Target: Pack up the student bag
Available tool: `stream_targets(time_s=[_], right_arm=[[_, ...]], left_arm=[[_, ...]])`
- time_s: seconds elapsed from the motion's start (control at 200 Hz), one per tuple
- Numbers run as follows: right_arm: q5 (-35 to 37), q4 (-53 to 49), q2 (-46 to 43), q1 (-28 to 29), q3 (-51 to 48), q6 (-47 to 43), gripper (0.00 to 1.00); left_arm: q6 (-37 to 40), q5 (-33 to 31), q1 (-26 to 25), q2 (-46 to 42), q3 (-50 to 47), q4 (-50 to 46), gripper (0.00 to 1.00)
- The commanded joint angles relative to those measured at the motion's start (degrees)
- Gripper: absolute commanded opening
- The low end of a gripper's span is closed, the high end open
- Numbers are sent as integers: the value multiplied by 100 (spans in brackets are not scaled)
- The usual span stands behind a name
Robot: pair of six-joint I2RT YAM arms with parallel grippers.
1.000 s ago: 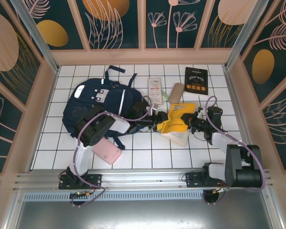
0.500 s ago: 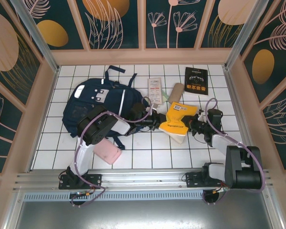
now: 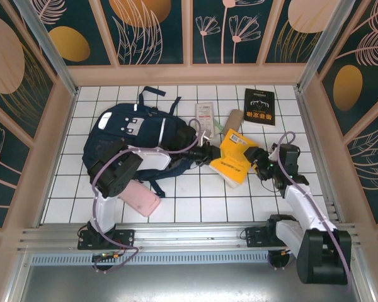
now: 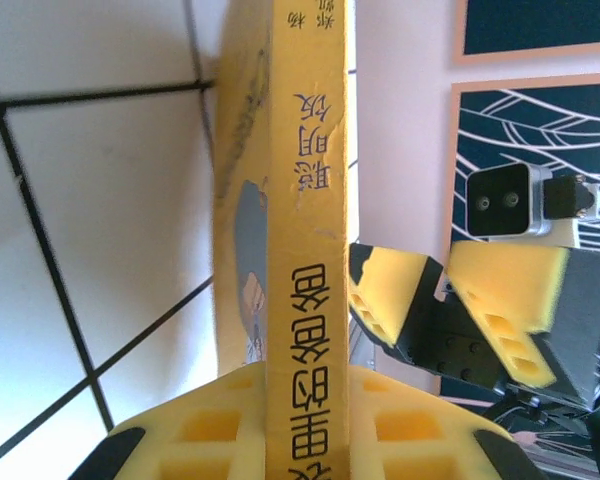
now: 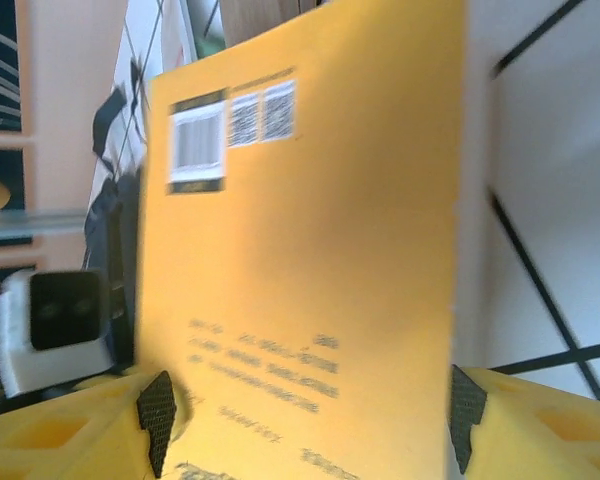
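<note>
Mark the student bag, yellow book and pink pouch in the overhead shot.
student bag point(image 3: 116, 139), top external view, navy front panel
yellow book point(image 3: 233, 156), top external view, cover centre
pink pouch point(image 3: 143, 200), top external view, centre

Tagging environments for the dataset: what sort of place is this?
Probably a lab test booth, not a home: a white gridded table, printed leaf-pattern wall panels closing it in, and robot arms bolted to a metal rail.

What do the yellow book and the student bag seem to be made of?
The yellow book: a paperback, with a matte card cover over paper pages; its spine looks creased and scuffed in the left wrist view. The student bag: soft navy woven fabric, probably nylon or polyester, slumped and wrinkled, with white stripes.
</note>
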Motion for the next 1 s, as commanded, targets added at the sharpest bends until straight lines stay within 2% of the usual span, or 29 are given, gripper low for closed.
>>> stream_targets(time_s=[0.0,0.075,0.21,0.31,0.41,0.566,0.616,0.706,0.796,0.896,0.996], right_arm=[[729,-733,-235,41,332,-444,74],[970,-759,-461,269,481,-551,73],[1727,-568,-1022,1089,697,-672,71],[1468,-408,-996,1287,884,-481,72],[1075,-99,-924,1284,926,63,78],[466,950,-887,1380,661,1498,97],[381,1367,-855,1504,533,1984,99],[429,2204,-798,1817,222,2836,99],[812,3074,-709,2284,-59,3434,99],[1284,3453,-518,2761,-60,3654,99],[1396,3848,-230,2977,-24,3817,99]], left_arm=[[844,-246,144,-705,333,-816,0],[626,-259,209,-914,260,-709,0],[453,-401,266,-1342,73,-334,0],[212,-706,273,-1706,-158,43,0],[-676,-926,300,-1934,-654,1262,0],[-1969,-2386,290,-2327,-1831,3156,0],[-2338,-2849,278,-2359,-2065,3611,0],[-2705,-3401,236,-2347,-2224,3961,0],[-2917,-3853,134,-2285,-2308,4227,0],[-3033,-4017,47,-2168,-2224,4460,0],[-3044,-4126,-4,-2128,-2143,4526,0]])
